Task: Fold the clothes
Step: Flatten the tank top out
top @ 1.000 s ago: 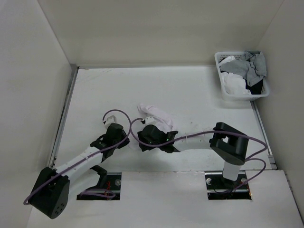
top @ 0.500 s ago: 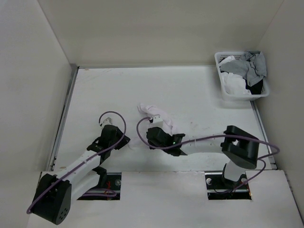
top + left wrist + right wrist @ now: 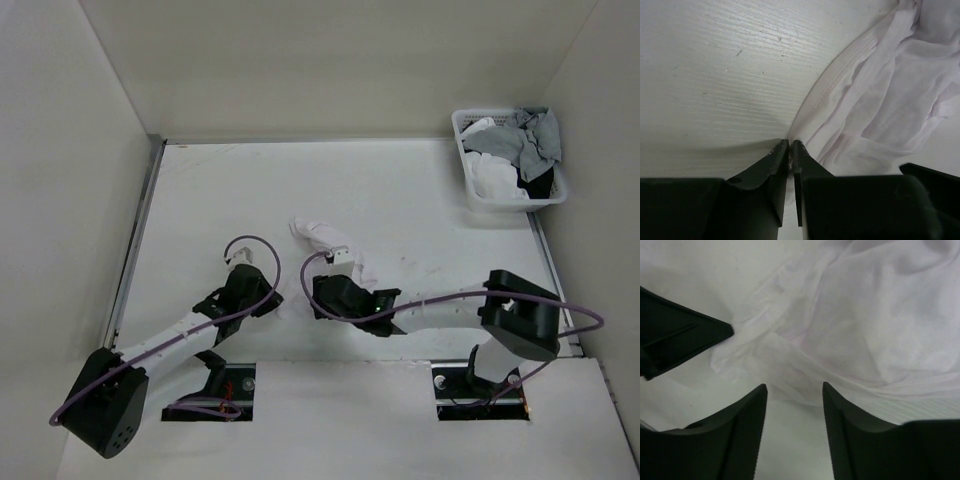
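Swinging back toward the garment since half a second ago, the left arm is now sitting closer to it, while the right arm's elbow is drifting farther right. On the white counter point(image 3: 400, 190), the clothes point(image 3: 322, 236) are lying bunched in a crumpled strip near the middle, well apart from the basket point(image 3: 470, 188) in the far right corner. The left gripper point(image 3: 790, 142) is pinching the garment's stitched hem, fingers nearly together. The right gripper point(image 3: 794, 386) is hovering over wrinkled fabric, fingers apart.
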Motion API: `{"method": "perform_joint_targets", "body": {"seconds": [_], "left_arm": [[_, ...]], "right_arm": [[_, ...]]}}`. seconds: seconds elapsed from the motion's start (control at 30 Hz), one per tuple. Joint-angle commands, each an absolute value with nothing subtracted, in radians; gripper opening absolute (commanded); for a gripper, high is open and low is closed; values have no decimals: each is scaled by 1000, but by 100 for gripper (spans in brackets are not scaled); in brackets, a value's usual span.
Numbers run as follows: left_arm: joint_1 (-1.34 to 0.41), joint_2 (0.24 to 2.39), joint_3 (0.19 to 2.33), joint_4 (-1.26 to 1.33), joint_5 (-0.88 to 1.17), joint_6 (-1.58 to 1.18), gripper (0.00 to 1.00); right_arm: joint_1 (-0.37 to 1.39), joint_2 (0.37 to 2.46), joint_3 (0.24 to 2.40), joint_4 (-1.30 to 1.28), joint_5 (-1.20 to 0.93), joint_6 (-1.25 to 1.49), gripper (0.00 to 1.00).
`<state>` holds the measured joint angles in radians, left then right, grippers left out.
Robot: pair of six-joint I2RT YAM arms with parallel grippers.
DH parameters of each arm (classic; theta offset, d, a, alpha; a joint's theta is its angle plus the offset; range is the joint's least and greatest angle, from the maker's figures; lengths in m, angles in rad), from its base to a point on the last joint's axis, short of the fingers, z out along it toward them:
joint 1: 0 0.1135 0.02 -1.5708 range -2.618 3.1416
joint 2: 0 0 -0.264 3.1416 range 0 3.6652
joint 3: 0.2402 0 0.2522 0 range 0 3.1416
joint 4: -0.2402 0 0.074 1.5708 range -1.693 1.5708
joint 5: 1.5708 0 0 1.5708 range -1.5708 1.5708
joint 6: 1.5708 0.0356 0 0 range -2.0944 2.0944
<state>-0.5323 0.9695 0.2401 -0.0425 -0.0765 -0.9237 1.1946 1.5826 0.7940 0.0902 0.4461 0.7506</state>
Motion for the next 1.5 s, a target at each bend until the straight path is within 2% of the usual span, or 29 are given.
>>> {"method": "perform_joint_targets", "body": {"seconds": [0.0,0.1,0.2,0.27,0.37,0.53,0.57,0.67,0.73,0.8,0.97,1.13,1.3,1.47], "left_arm": [[-536,936,265,-74,-104,-919,7],[-522,879,262,-77,-106,-923,6],[-505,847,259,-89,-98,-931,5],[-496,838,250,-83,-84,-936,5],[-482,834,239,-68,-64,-945,4],[-452,824,232,-57,-38,-946,4],[-446,821,232,-55,-34,-946,4],[-429,816,233,-51,-22,-942,4],[-423,819,233,-46,-15,-939,4],[-421,825,233,-38,-14,-939,4],[-420,833,258,-28,-14,-939,4],[-406,801,371,-44,-18,-930,3],[-374,776,619,-126,-35,-878,2],[-392,741,883,-196,-121,-853,2]], "right_arm": [[1205,1652,876,130,445,723,57],[1188,1692,922,138,434,689,57],[1190,1716,960,132,431,655,50],[1196,1746,982,129,425,634,53],[1200,1810,1020,111,408,621,64],[1200,1868,1063,78,416,630,61],[1200,1874,1068,72,419,630,59],[1200,1878,1069,66,420,630,43],[1200,1875,1066,57,437,635,28],[1200,1856,1057,49,474,646,20],[1206,1703,970,74,551,669,15],[1205,1413,821,129,597,695,13],[1177,1073,776,138,614,632,10],[1170,861,891,106,653,477,8]]}}
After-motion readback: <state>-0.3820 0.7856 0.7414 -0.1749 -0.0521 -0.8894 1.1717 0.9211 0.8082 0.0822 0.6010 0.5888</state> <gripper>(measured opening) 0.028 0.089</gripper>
